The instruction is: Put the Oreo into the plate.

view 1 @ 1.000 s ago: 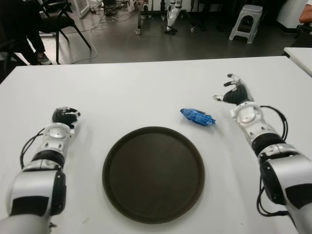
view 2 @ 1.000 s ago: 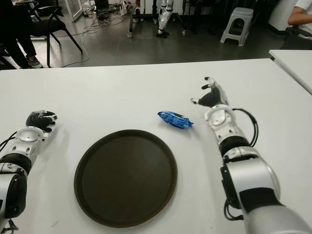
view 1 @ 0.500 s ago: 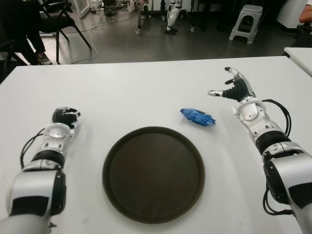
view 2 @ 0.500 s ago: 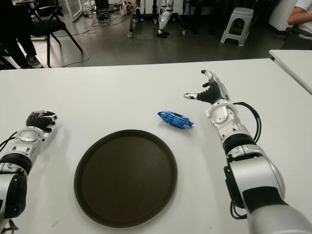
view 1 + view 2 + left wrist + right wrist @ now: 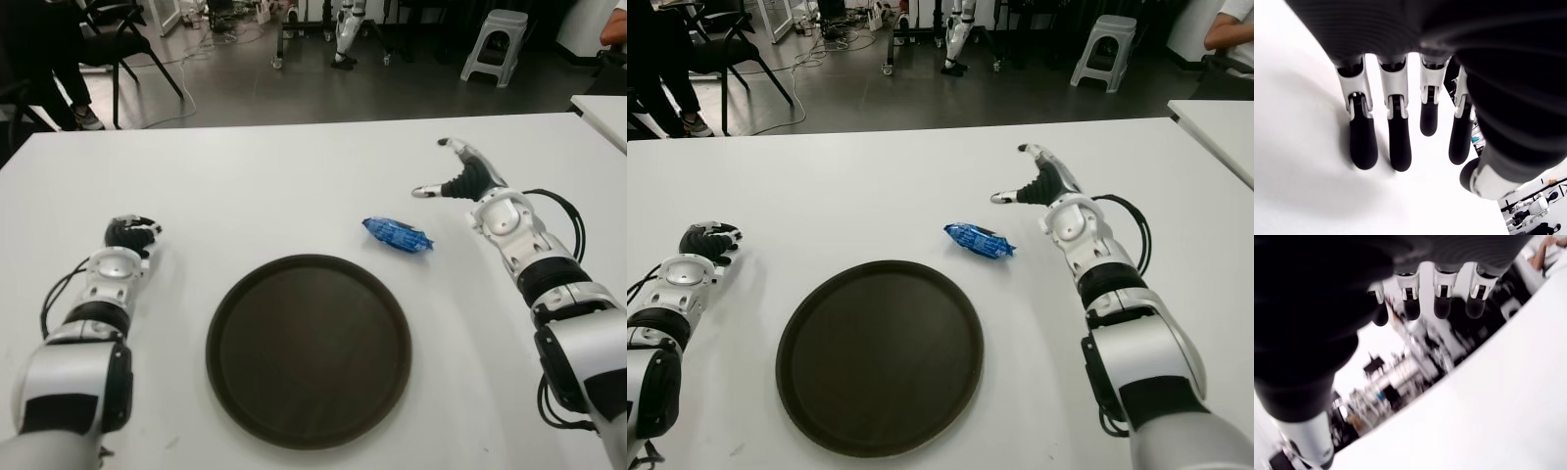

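A blue Oreo packet [image 5: 397,235] lies on the white table [image 5: 294,196], just beyond the right rim of a round dark plate [image 5: 308,349]. The plate holds nothing. My right hand [image 5: 458,178] hovers above the table, up and to the right of the packet, with its fingers spread and thumb pointing left toward it; it holds nothing. In the right wrist view its fingertips [image 5: 1443,306] stick out straight against the room beyond the table. My left hand [image 5: 129,235] shows on the table at the left of the plate, with nothing in it.
A second white table's corner [image 5: 602,108] shows at the far right. Beyond the table's far edge are chairs [image 5: 118,39], a stool [image 5: 495,44] and cables on the floor.
My right hand has risen and moved away from me and slightly left, its fingers spreading wider. The packet, the plate and my left hand have not moved.
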`<state>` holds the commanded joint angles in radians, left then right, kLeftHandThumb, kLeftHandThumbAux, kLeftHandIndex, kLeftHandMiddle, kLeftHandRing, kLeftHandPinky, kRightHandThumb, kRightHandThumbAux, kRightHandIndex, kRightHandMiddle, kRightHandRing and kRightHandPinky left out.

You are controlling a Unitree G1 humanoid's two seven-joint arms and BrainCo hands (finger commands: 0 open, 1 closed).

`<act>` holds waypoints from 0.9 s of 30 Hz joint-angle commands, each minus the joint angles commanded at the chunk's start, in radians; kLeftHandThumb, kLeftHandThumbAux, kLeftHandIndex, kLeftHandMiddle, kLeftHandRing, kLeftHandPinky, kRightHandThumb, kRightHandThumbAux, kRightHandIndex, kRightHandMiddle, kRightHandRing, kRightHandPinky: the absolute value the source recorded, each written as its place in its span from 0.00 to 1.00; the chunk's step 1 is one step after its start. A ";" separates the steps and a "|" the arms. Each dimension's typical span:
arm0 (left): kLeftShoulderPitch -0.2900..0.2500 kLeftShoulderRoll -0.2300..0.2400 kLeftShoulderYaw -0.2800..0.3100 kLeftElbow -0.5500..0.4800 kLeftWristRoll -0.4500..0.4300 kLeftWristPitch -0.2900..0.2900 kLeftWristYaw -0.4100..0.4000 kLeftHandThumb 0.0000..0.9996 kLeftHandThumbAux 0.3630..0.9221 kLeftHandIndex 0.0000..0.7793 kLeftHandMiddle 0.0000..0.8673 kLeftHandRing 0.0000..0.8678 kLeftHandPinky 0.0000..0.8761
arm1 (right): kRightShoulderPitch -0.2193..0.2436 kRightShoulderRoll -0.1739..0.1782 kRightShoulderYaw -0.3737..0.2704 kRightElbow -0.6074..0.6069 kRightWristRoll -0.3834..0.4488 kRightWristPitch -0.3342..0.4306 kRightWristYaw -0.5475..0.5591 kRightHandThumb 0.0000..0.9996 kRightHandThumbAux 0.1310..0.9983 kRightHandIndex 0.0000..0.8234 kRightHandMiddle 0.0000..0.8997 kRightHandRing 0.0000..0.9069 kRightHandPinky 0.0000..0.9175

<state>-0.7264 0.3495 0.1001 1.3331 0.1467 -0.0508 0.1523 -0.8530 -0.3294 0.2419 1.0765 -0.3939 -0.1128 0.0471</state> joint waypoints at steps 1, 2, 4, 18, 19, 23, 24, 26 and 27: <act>0.000 0.000 0.000 0.000 0.000 0.000 0.000 0.68 0.64 0.51 0.23 0.24 0.29 | 0.007 0.000 0.008 -0.017 -0.005 0.010 0.013 0.00 0.72 0.00 0.00 0.00 0.00; 0.000 0.000 0.001 0.000 -0.001 0.000 -0.001 0.68 0.64 0.51 0.23 0.24 0.29 | 0.012 0.000 0.013 -0.032 -0.009 0.019 0.022 0.00 0.72 0.00 0.00 0.00 0.00; -0.001 -0.001 0.001 0.000 -0.001 0.001 -0.001 0.68 0.64 0.52 0.23 0.25 0.29 | 0.033 -0.004 0.032 -0.087 -0.025 0.043 0.044 0.00 0.72 0.00 0.00 0.00 0.00; -0.002 -0.005 -0.002 0.001 0.002 -0.004 0.004 0.68 0.64 0.52 0.24 0.26 0.28 | 0.154 -0.038 0.097 -0.432 -0.091 0.201 0.217 0.00 0.70 0.00 0.00 0.00 0.00; -0.003 -0.005 -0.002 0.001 0.002 -0.004 0.004 0.68 0.64 0.52 0.24 0.26 0.27 | 0.156 -0.039 0.099 -0.439 -0.093 0.204 0.222 0.00 0.70 0.00 0.00 0.00 0.00; -0.004 -0.006 -0.002 0.000 0.002 -0.002 0.005 0.68 0.64 0.52 0.24 0.26 0.26 | 0.162 -0.035 0.105 -0.453 -0.099 0.212 0.231 0.00 0.70 0.00 0.00 0.00 0.00; -0.005 -0.006 -0.003 0.000 0.002 -0.002 0.005 0.68 0.64 0.52 0.24 0.26 0.26 | 0.162 -0.035 0.105 -0.454 -0.099 0.213 0.232 0.00 0.70 0.00 0.00 0.00 0.00; -0.006 -0.007 -0.003 0.000 0.002 -0.001 0.006 0.68 0.63 0.52 0.23 0.25 0.26 | 0.164 -0.034 0.106 -0.454 -0.098 0.206 0.234 0.00 0.70 0.00 0.00 0.00 0.00; -0.006 -0.007 -0.004 0.000 0.003 -0.001 0.006 0.68 0.63 0.52 0.23 0.25 0.25 | 0.164 -0.034 0.107 -0.454 -0.097 0.205 0.235 0.00 0.70 0.00 0.00 0.00 0.00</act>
<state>-0.7321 0.3426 0.0965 1.3333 0.1493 -0.0515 0.1584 -0.6886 -0.3634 0.3486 0.6229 -0.4912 0.0918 0.2824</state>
